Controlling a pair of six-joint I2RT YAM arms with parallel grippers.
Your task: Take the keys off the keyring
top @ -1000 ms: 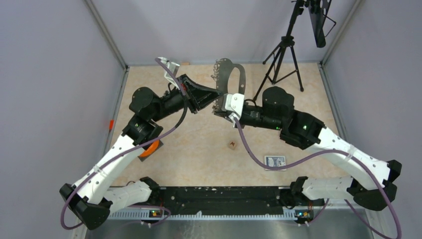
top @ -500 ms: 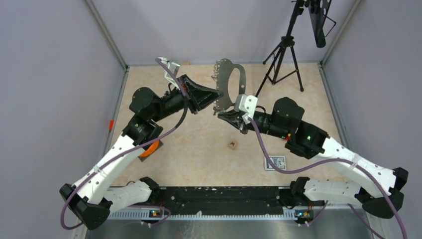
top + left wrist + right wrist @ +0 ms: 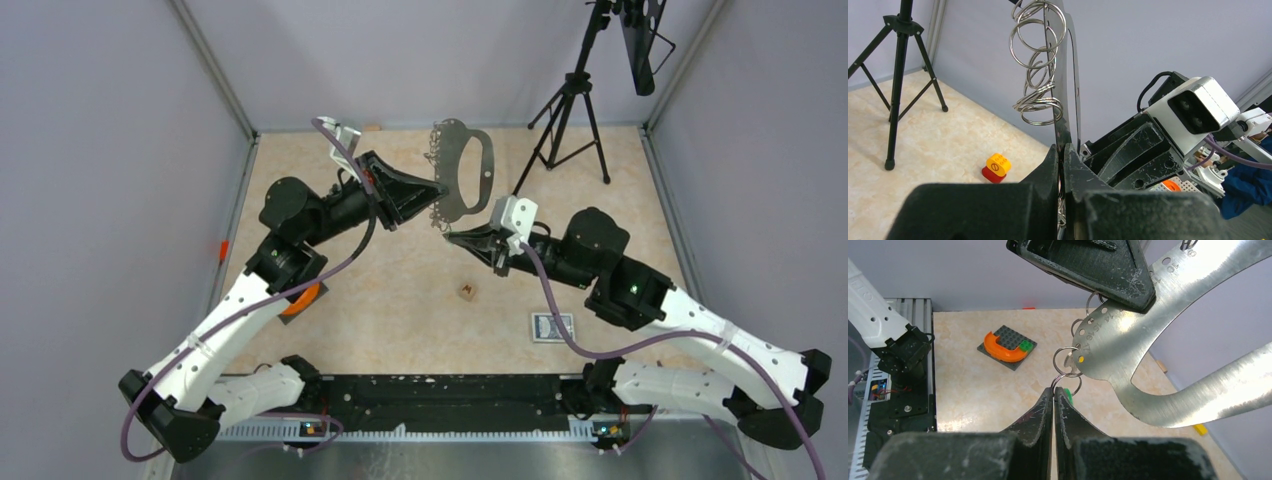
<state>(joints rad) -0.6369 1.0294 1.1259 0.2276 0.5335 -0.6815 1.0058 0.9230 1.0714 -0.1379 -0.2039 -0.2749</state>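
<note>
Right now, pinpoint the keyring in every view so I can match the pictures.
Top external: keyring at top centre, held off the table.
Left wrist: keyring edge-on, a thin dark strip rising up the centre.
Right wrist: keyring a shiny plate across the upper right.
Shared landmark: the left tool clamped on its edge, visible in all three.

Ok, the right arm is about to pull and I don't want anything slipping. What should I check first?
1. Left gripper clamped on keyring: ok.
2. Right gripper shut: ok.
3. Right gripper actually pinching green key: cannot tell; the green head only peeks out beside the tips.
4. Small rings off keyring: not ok, they hang from its holes.
5. Keyring held up off the table: ok.
</note>
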